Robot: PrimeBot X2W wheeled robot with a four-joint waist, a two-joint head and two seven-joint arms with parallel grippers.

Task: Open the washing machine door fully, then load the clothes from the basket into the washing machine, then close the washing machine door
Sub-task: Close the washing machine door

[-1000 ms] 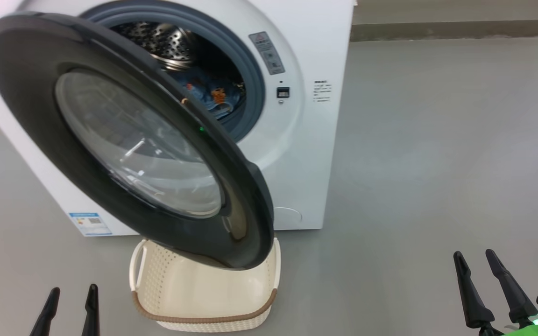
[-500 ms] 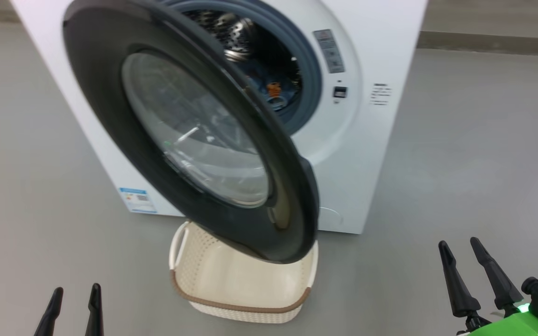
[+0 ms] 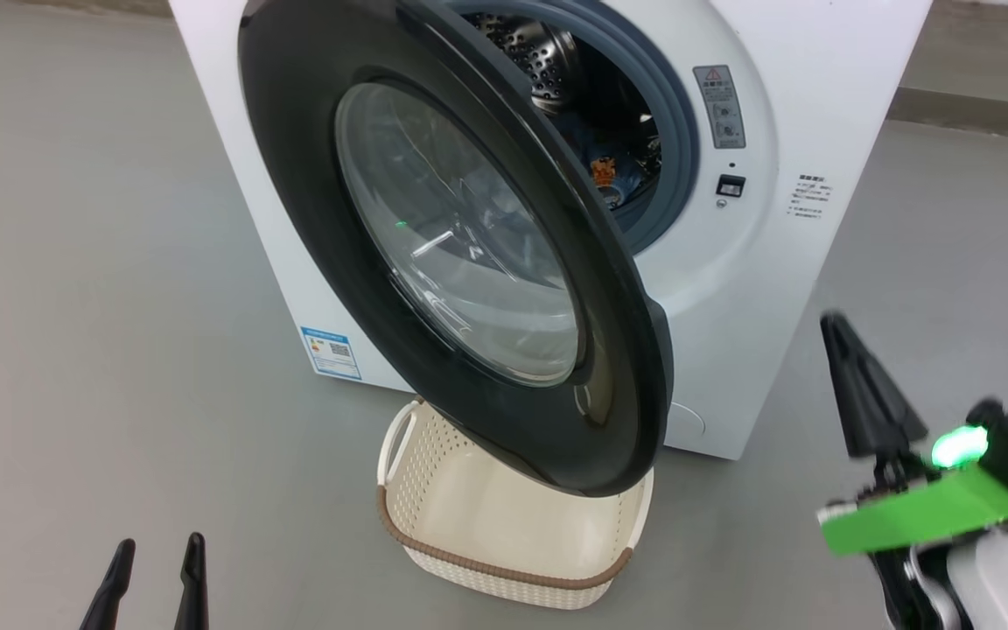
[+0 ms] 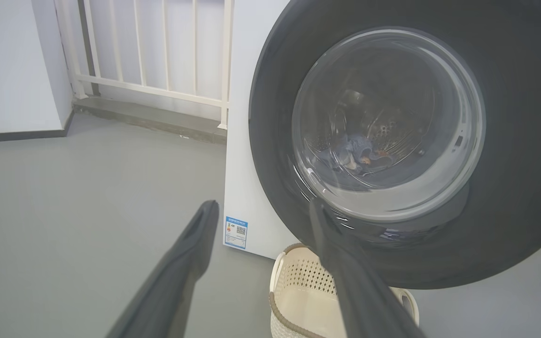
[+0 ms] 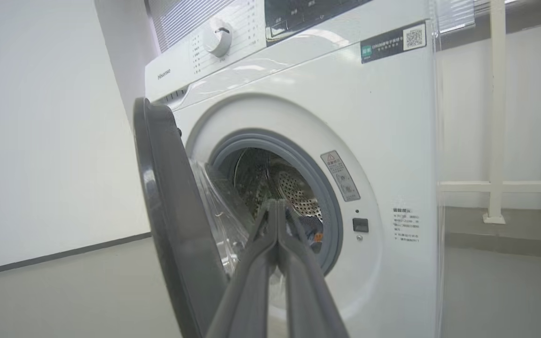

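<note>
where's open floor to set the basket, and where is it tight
Open: the floor left of the washing machine and basket, ahead of the left gripper; also floor right of the machine. Tight: under the door, overhanging the basket.

You have the washing machine door [image 3: 460, 236], glossy black rim around a bulging clear window, swung partway out on its left hinge from the white washing machine [image 3: 819, 289]. In the steel drum [image 3: 548, 52] you can see the clothes [image 3: 607, 171], blue fabric with orange print, lying low behind the grey gasket [image 3: 683, 149]. Your cream basket [image 3: 504, 573] with its brown rim sits on the floor [image 3: 119, 350] under the door's lower edge
</note>
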